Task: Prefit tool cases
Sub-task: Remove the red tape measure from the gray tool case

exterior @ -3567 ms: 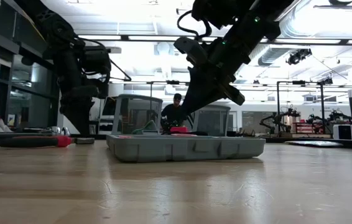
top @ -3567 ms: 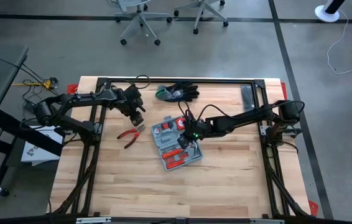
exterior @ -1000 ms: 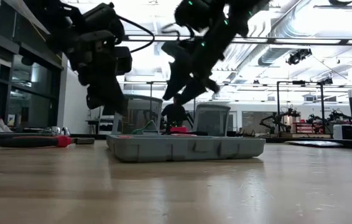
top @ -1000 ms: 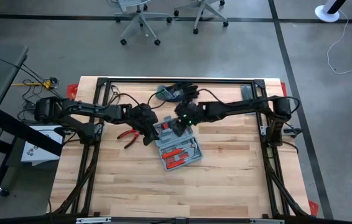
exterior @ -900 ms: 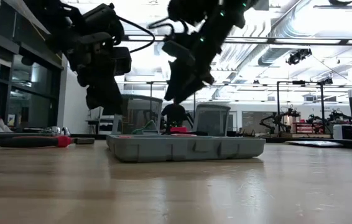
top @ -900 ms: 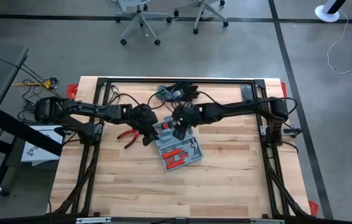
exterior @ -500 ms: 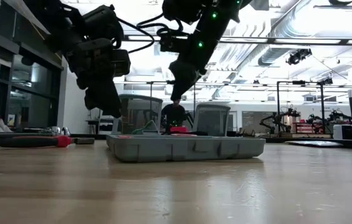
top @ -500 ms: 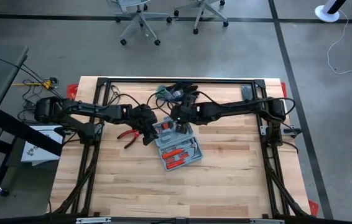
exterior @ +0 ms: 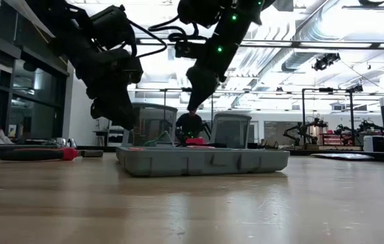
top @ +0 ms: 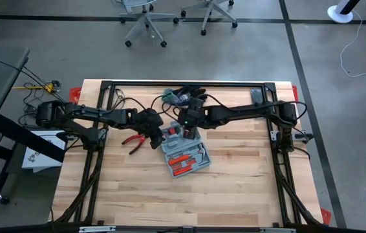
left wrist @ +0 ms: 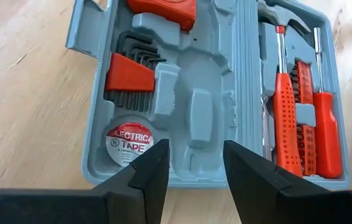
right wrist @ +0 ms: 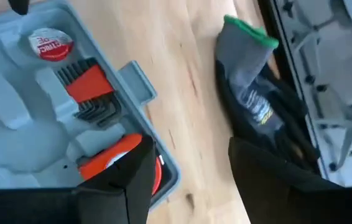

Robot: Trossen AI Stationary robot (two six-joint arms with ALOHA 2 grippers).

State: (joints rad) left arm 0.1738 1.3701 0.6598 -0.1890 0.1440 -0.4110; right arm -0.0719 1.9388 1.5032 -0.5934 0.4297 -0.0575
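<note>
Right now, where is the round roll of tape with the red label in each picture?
High view: too small to pick out inside the tool case.
Low view: hidden behind the case's wall.
Left wrist view: roll of tape in the case's corner, beside the hex keys.
Right wrist view: tape again beside the hex keys.

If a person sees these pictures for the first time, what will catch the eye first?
The open grey-blue case at the table's middle, with orange-handled tools in its recesses. Both grippers hover over it, left at its left edge, right at its far end, both open and empty. Red pliers lie left of the case, and gloves at the far edge.
</note>
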